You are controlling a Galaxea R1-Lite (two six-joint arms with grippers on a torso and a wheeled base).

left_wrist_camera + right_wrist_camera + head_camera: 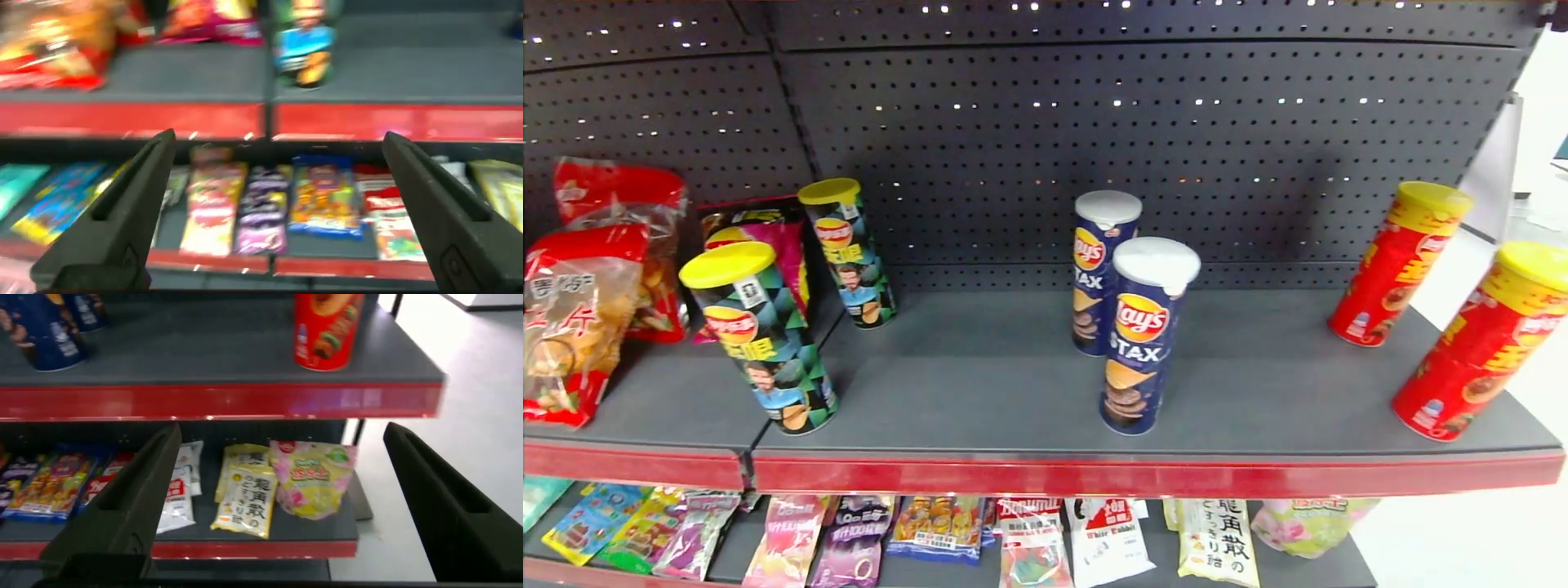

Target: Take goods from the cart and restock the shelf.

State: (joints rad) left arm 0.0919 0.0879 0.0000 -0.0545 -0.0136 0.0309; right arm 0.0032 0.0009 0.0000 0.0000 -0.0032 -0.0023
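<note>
A grey shelf with a red front edge carries chip cans. Two blue cans stand in the middle, one behind the other. Two red cans with yellow lids stand at the right end, and two green-patterned cans with yellow lids stand at the left. My left gripper is open and holds nothing, in front of the shelf's red edge below a green can. My right gripper is open with nothing in it, below the front red can.
Red snack bags lean at the shelf's far left. The lower shelf holds several flat candy and snack packets. A dark pegboard back wall rises behind the cans. Bare shelf lies between the can groups. White floor lies past the shelf's right end.
</note>
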